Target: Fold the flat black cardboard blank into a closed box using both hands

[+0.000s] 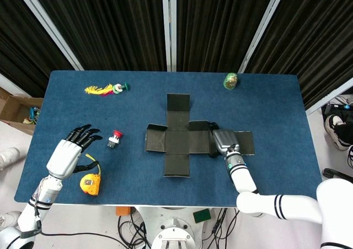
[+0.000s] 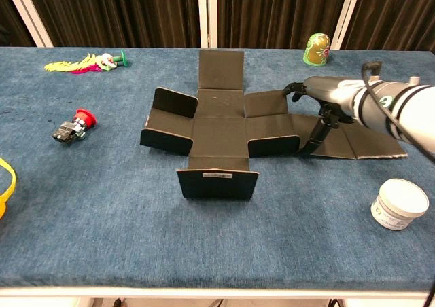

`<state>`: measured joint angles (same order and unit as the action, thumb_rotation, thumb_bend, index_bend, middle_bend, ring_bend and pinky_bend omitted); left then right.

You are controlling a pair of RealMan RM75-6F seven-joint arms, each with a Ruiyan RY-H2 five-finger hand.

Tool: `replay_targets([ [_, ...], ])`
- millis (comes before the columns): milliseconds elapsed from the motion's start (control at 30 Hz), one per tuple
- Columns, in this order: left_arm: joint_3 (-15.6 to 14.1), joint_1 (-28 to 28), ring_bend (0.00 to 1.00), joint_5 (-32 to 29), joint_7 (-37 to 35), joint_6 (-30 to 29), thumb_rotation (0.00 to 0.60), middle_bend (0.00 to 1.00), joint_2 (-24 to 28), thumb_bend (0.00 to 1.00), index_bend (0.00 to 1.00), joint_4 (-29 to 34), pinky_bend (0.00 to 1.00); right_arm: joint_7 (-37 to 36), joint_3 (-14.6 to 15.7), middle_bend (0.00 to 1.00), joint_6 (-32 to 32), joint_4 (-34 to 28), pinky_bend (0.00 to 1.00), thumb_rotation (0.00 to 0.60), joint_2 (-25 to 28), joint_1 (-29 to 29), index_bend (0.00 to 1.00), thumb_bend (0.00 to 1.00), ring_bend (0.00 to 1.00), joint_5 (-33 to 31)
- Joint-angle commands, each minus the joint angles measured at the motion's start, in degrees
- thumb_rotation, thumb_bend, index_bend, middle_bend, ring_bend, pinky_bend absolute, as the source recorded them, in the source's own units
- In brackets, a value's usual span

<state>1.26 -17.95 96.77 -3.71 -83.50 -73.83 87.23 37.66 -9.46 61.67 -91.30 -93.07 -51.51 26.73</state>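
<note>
Black cardboard blank (image 1: pixel 177 141) on blue table (image 1: pixel 66 95); white jar (image 2: pixel 400 204); seemingly green figurine (image 1: pixel 230 81)

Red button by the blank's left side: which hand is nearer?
Left. The left hand hovers just beside the red button, toward the table's left edge; the right hand is over the cardboard blank, across it.

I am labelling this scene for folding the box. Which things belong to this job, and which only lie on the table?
For the job:
- black cardboard blank, partly folded
- right hand, over its long panel
- left hand, open, away from it

Only lying there:
- feather toy
- green egg figure
- red button part
- yellow tape measure
- white jar
</note>
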Motion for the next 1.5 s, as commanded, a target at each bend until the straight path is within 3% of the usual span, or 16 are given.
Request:
replay_targets([
  [33, -0.04, -0.09, 0.12, -0.03, -0.37, 0.09, 0.6, 0.22, -0.05, 0.09, 0.3, -0.24, 0.2, 0.26, -1.23, 0.1, 0.1, 4.11, 0.94, 0.6, -3.01, -1.0, 0.0, 0.0, 0.8, 0.33],
  [233, -0.11, -0.31, 0.12, 0.1, -0.85, 0.2, 0.6, 0.22, -0.02, 0.08, 0.3, -0.44, 0.2, 1.49, -3.65, 0.1, -1.25, 11.63, 0.94, 0.6, -5.99, -3.42, 0.0, 0.0, 0.8, 1.49],
  [400, -0.02, -0.5, 0.12, -0.34, -1.29, 0.61, 0.6, 0.22, -0.03, 0.08, 0.3, -0.66, 0.2, 1.48, -4.62, 0.1, -3.4, 13.96, 0.93, 0.6, -5.47, -4.21, 0.0, 0.0, 0.79, 2.84],
  [667, -0.53, -0.44, 0.12, -0.54, -1.56, 1.11, 0.6, 0.22, 0.4, 0.08, 0.3, -0.45, 0.2, -0.11, -2.57, 0.11, -11.74, 7.53, 0.93, 0.6, 4.69, -2.26, 0.0, 0.0, 0.79, 2.23],
  [867, -0.48, -0.67, 0.12, -0.57, -0.74, 1.46, 0.6, 0.22, 0.73, 0.08, 0.3, 0.57, 0.2, 5.98, 0.49, 0.12, -19.37, 7.74, 0.92, 0.6, 10.32, -7.82, 0.0, 0.02, 0.8, -4.47],
  [1233, -0.56, -0.36, 0.12, -1.39, 0.02, 1.74, 0.6, 0.22, 0.87, 0.08, 0.3, 1.29, 0.2, 9.69, 4.93, 0.12, -23.02, 16.3, 0.9, 0.6, 5.08, -16.51, 0.04, 0.03, 0.8, -11.69],
  [1500, -0.73, -0.11, 0.12, -1.92, -0.89, 1.95, 0.6, 0.22, 0.51, 0.09, 0.3, 0.53, 0.2, 9.93, 6.83, 0.13, -22.28, 19.85, 0.9, 0.6, 1.88, -18.7, 0.09, 0.03, 0.8, -13.55],
])
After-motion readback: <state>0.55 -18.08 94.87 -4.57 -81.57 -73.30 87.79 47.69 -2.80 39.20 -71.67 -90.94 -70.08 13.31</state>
